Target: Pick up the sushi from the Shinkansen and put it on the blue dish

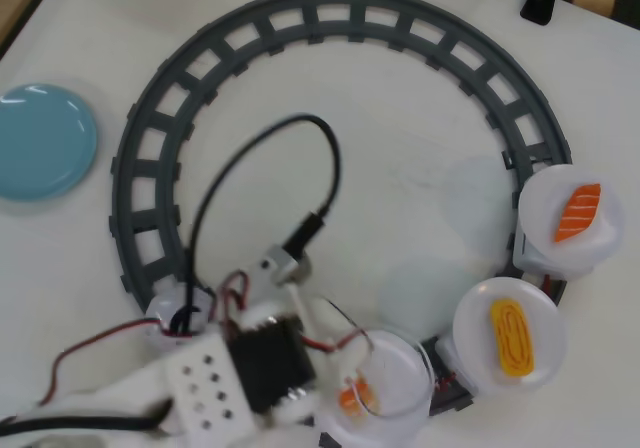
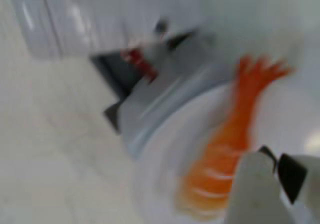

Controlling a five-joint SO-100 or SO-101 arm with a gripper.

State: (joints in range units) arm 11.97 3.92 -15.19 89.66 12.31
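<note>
**A:** While the arm hangs over the bottom of the overhead view, we see the gripper [image 1: 352, 393] down at the left edge of a white plate [image 1: 400, 373], right at the sushi [image 1: 350, 400]. Only a sliver of orange shows past the arm.

**B:** Can we call the jaws spread or pinched?

**A:** Their tips are close together. From above, the arm's body hides the fingers. In the wrist view both pale fingers poke in from the lower right, one overlapping the wide end of the sushi [image 2: 227, 144], but the picture is smeared and we can't say whether it is touching.

**B:** How does the piece lie?

**A:** In the wrist view its long axis runs diagonally, striped orange body at lower left, red forked tail at upper right. It lies on the plate, which rides a car of the Shinkansen [image 1: 450, 353]. The overhead view shows too little of it for us to judge direction.

**B:** And the rest of the train?

**A:** We see two more plates further round the grey track [image 1: 340, 18]: the yellow egg piece [image 1: 511, 336] on the next one, the salmon slab [image 1: 578, 211] beyond at the right.

**B:** The target?

**A:** The blue dish [image 1: 42, 141] sits at the far left, outside the ring, well apart from the gripper.
</note>
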